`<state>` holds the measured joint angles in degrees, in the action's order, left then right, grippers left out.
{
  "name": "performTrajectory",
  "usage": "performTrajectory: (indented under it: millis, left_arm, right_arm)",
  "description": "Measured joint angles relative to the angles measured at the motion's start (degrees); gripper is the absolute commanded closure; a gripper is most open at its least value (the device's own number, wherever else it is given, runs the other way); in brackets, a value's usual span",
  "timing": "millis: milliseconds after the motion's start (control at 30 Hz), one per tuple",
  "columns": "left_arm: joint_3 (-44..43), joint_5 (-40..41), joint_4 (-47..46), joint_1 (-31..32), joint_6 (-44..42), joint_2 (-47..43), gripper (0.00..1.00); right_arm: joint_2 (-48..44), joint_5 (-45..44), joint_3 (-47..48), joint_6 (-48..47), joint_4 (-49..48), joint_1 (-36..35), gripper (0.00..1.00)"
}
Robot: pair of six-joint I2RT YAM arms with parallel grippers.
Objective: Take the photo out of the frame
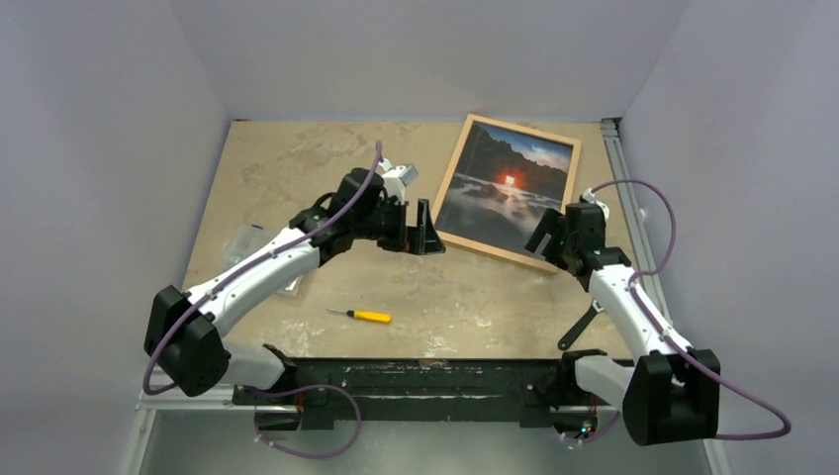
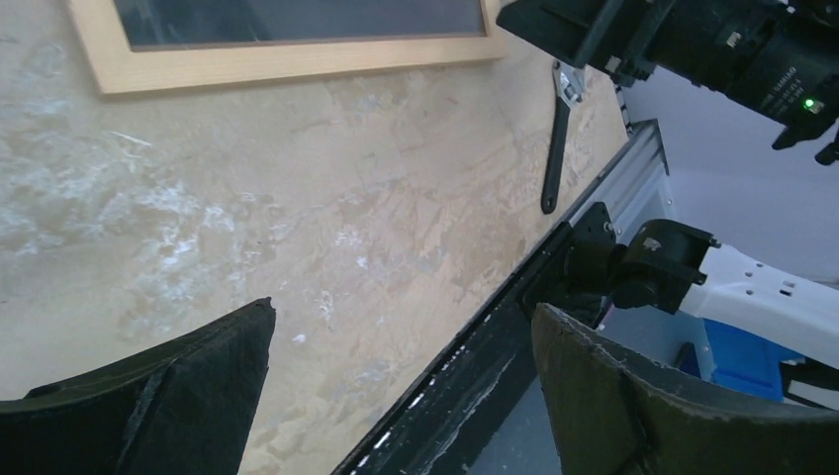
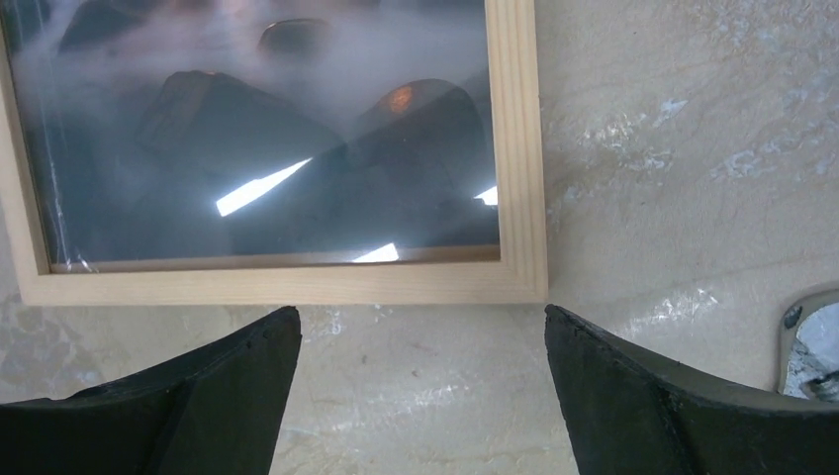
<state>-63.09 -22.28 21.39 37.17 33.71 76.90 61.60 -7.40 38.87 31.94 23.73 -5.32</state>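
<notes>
The light-wood frame [image 1: 489, 251] lies flat and tilted at the back right of the table, with the sunset photo [image 1: 510, 183] inside it, face up. My left gripper [image 1: 427, 236] is open and empty, just left of the frame's near left corner. In the left wrist view the left gripper [image 2: 406, 317] is over bare table, with the frame [image 2: 297, 64] ahead of it. My right gripper [image 1: 547, 237] is open and empty at the frame's near right corner. In the right wrist view the right gripper [image 3: 420, 322] sits just short of the frame [image 3: 297, 282] and the photo [image 3: 267, 148].
A yellow-handled screwdriver [image 1: 361, 316] lies near the table's front middle. A black wrench [image 1: 581, 327] lies at the front right by my right arm and also shows in the left wrist view [image 2: 557, 139]. A clear plastic piece [image 1: 252, 245] lies at the left. A metal rail [image 1: 618, 168] runs along the right edge.
</notes>
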Motion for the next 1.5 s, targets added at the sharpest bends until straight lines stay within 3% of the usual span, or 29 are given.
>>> performTrajectory:
  millis: [333,567,767,1033,1267,1500]
  left_arm:
    - [-0.8,-1.7,-1.6,9.5,2.2,3.1,0.0]
    - [-0.8,-3.5,-0.5,15.5,1.2,3.1,0.01]
    - [-0.8,-2.9,-1.0,19.8,1.2,2.6,0.02]
    - [1.9,2.8,-6.6,23.3,1.1,-0.4,0.01]
    - [2.4,5.9,-9.1,23.3,-2.1,-1.2,0.02]
    - [2.4,14.0,-12.4,24.9,-10.0,-1.1,0.0]
  right_arm:
    - [10.1,3.1,0.0,-2.6,-5.6,5.0,0.34]
    - [16.4,7.4,0.0,-4.6,-10.0,8.6,0.38]
    - [18.4,10.2,-0.2,-5.9,-13.1,11.0,0.58]
    - [18.8,11.8,-3.0,-7.0,-17.7,11.9,0.61]
    - [21.3,14.3,-1.8,-8.2,-18.6,12.9,1.0]
    - [20.2,14.7,-1.4,-9.9,-16.3,12.7,1.0]
